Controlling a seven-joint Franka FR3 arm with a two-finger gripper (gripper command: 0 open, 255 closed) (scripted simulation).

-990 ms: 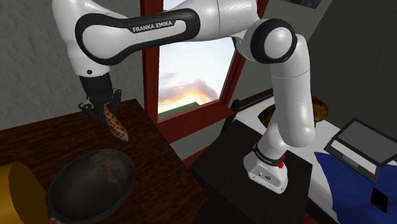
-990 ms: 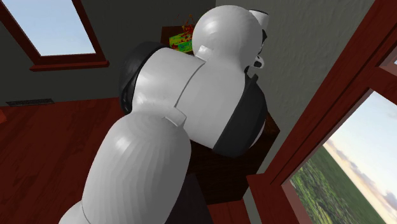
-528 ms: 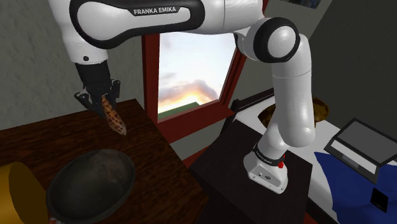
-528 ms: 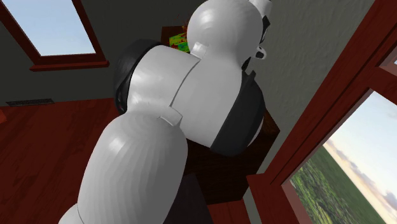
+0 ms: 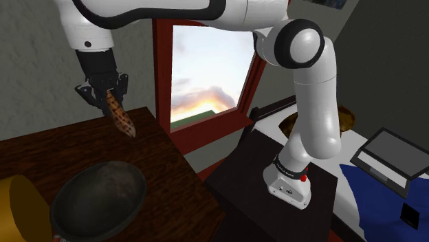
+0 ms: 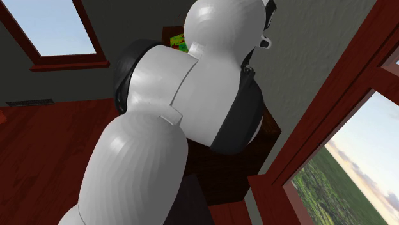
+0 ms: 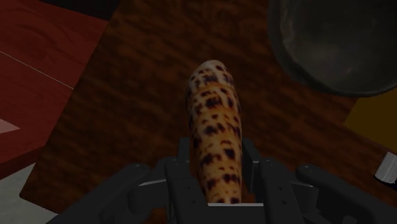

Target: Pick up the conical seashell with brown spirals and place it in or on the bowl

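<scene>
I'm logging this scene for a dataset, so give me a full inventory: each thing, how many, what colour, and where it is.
seashell: one, cream with brown spots, hanging above the table, clasped in the end effector
bowl: one, dark grey, on the table at the shoulder view's lower left
table: one, dark brown wood, under the seashell and bowl
yellow object: one, beside the bowl at the shoulder view's left edge
windows: two in the second exterior view, red-brown frames
stand: one, dark box, shoulder view's lower right
arm: one, white with dark joints, rising from the stand
end effector: one, black, shut on the seashell
</scene>
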